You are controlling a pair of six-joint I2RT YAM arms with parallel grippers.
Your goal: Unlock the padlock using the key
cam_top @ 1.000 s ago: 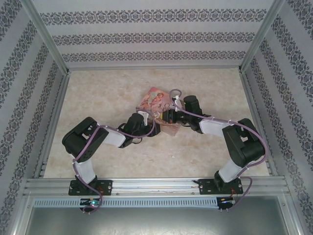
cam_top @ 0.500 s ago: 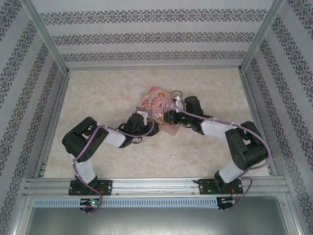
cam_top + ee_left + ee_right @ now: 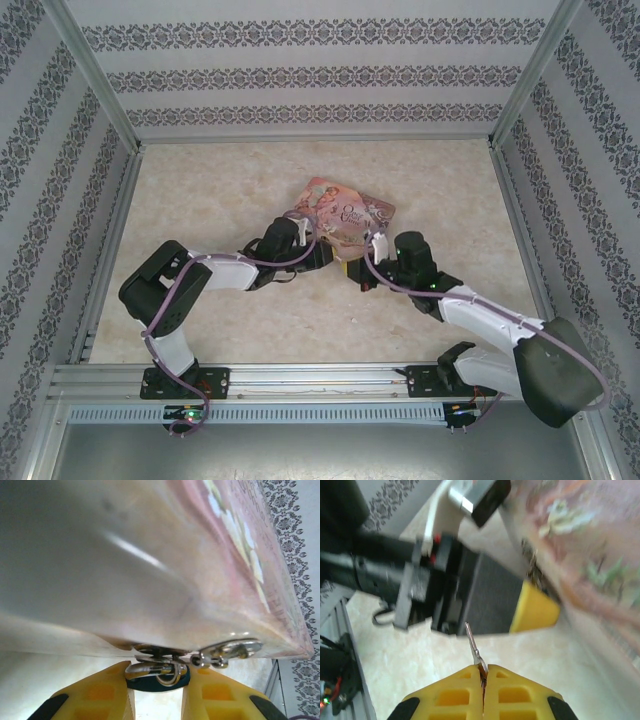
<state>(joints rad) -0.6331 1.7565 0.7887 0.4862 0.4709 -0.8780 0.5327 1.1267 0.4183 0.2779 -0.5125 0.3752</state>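
Compared with a second ago, I note the pink tin (image 3: 345,208) has turned on the worktop (image 3: 220,190). Its decorated lid now spreads wider toward the right, where before it sat narrower and more on end. The left arm has stretched further right along with it. The left claw (image 3: 157,677) is at the tin's near edge, its yellow fingers (image 3: 107,695) closed in on either side of the padlock (image 3: 150,685), which I judge to be clamped between them. The padlock's blue body sits directly under the tin's lower edge, with its silvery shackle (image 3: 167,672) hooked up into the metal fitting there. The right arm has changed most: its elbow has swung down to the near right corner, and the right claw (image 3: 483,680) has drawn back from the tin toward the near side. It now sits just beside the left claw but apart from it. Its fingers are pressed together on the key (image 3: 473,647), whose thin blade stands up from between them, pointing toward the left claw and short of the padlock.
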